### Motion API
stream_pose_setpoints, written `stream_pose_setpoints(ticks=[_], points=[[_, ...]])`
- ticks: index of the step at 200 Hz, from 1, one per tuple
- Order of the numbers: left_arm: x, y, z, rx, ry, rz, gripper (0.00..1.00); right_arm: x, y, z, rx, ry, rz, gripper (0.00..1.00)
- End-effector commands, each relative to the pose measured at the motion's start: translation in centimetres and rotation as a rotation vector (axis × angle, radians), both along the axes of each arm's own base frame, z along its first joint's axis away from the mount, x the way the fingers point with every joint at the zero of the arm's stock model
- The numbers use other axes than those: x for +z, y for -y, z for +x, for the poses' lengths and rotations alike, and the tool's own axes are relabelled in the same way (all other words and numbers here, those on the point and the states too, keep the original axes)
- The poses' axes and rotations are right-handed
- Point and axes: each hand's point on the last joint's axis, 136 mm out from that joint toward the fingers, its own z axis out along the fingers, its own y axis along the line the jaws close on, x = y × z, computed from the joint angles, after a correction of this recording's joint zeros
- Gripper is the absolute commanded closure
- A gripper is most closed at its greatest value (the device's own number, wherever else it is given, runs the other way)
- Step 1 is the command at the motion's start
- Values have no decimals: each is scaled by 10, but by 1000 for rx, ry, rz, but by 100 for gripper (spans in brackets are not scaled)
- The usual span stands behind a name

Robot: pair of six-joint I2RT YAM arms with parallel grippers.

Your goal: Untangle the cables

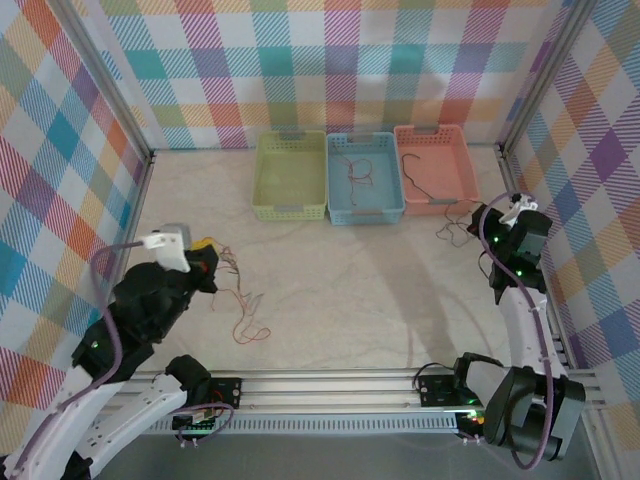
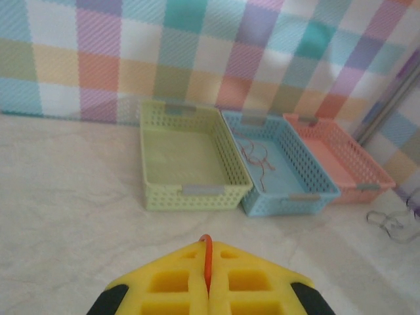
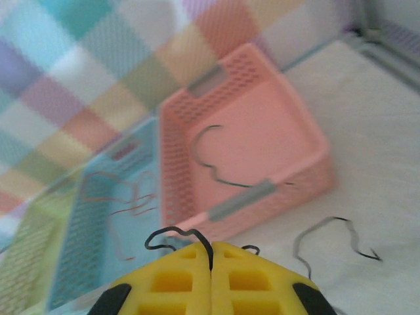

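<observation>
Pale, marble-patterned counter point(image 1: 350, 300) is walled in by plaid panels and reached over from the near edge by the left arm point(image 1: 140, 310) and the right arm point(image 1: 522, 320). Along the far side three baskets are set touching in a row. Beside a green basket point(image 1: 290, 211) stands a blue basket point(image 1: 366, 215) in which thin reddish cables point(image 1: 360, 170) lie looped. Next to it is a pink basket point(image 1: 437, 206) in which one dark cable point(image 3: 210, 161) is laid.

Sorting is judged to be partly done, with separation of the rest in hand. A loose tangle of red-orange cables point(image 1: 245, 298) is spread on the counter just beside the left arm. A kinked dark strand point(image 3: 328, 230) lies on the counter near the pink basket.

The left jaws are pressed together on a red-orange cable point(image 2: 207, 252), which is seen rising from the seam between the yellow pads point(image 2: 170, 282). The right jaws are pinched shut on a black cable point(image 3: 180, 235), curled above their tips.

For the next move, each held strand would need to be drawn slowly away from its neighbours, so that loops slip free rather than tighten, and then carried to a basket. The cables look hair-thin, springy and kinked.
</observation>
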Motion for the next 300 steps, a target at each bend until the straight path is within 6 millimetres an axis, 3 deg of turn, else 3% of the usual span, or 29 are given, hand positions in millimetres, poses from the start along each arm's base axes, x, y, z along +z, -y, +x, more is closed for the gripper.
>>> stream_pose_setpoints(ticks=[1,30,71,123,185,207,268,300], points=[[0,27,10,-83,2,-47,100,59,-47,-10,233,167,13,100],[-15,51,23,-147,-48,-40,100,93,-83,-26,430,297,25,100],[-27,73,32,-213,-93,-46,100,102,-108,-32,527,313,22,100],[-45,75,34,-226,-127,-37,100,122,-122,-39,570,349,31,100],[-50,65,33,-206,-127,-44,100,160,-153,-41,662,417,9,100],[-53,60,31,-195,-131,-46,100,175,-168,-34,694,445,-2,100],[-60,50,27,-169,-136,-48,100,214,-197,10,722,495,-1,100],[-64,49,28,-162,-137,-59,100,234,-212,49,720,502,57,100]])
